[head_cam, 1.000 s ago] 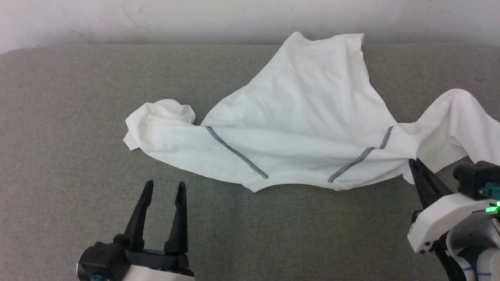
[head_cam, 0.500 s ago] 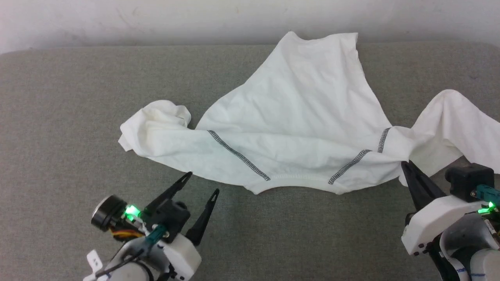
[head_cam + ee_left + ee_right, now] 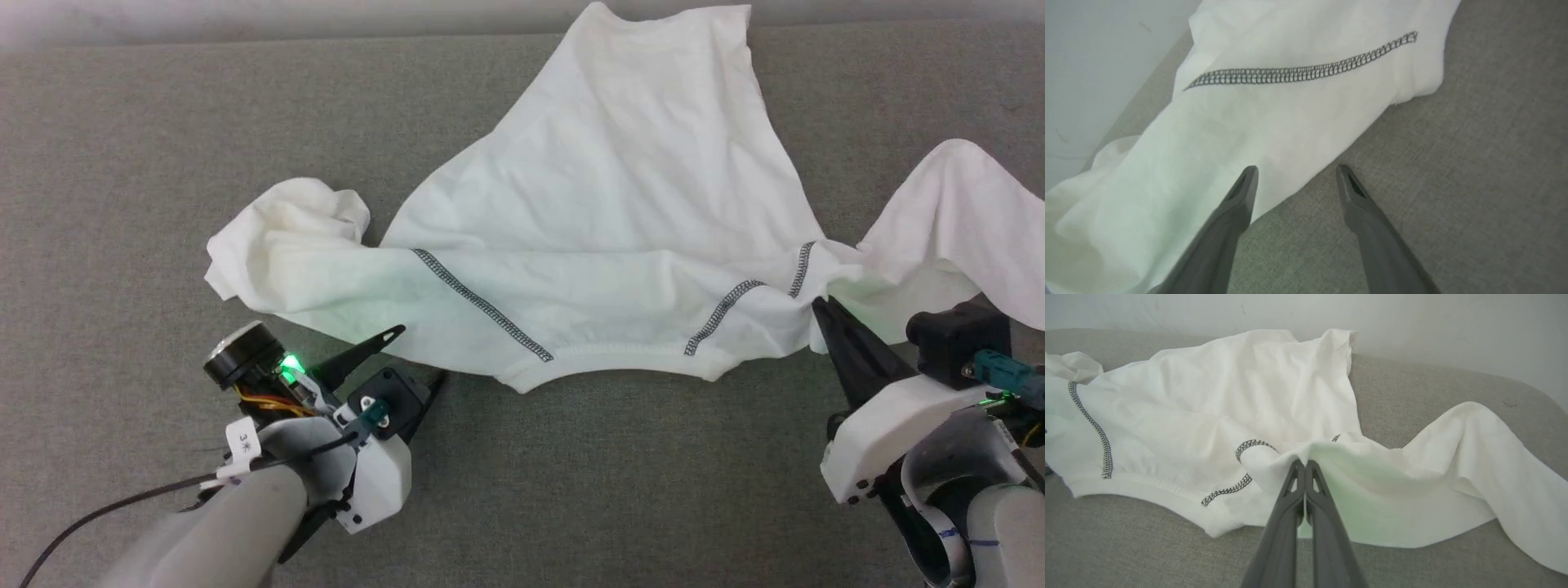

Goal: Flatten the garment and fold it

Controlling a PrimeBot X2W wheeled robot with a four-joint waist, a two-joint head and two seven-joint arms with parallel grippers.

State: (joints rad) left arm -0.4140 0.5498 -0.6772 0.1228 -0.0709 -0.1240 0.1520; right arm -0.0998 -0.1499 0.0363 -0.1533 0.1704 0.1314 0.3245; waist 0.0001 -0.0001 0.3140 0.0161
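Observation:
The garment (image 3: 604,212) is a white shirt spread over the grey cushion, collar edge nearest me, with two dark zigzag seams running diagonally. One sleeve is bunched at the left and the other trails off to the right. My left gripper (image 3: 420,353) is open at the near edge of the left shoulder. In the left wrist view that gripper (image 3: 1297,169) straddles the hem of the garment (image 3: 1274,118), one finger over the cloth and one over bare cushion. My right gripper (image 3: 820,309) is shut on a raised fold at the right shoulder, and in the right wrist view its tips (image 3: 1302,462) pinch the garment (image 3: 1229,396).
The grey cushioned surface (image 3: 620,490) runs wide to both sides and toward me. A pale wall (image 3: 1412,318) rises just behind the garment's far hem. A black cable (image 3: 106,506) trails from my left arm.
My left arm has turned and reached forward to the garment's near left edge, staying open. The right gripper keeps its pinch. The head camera has tilted down, shifting the whole picture.

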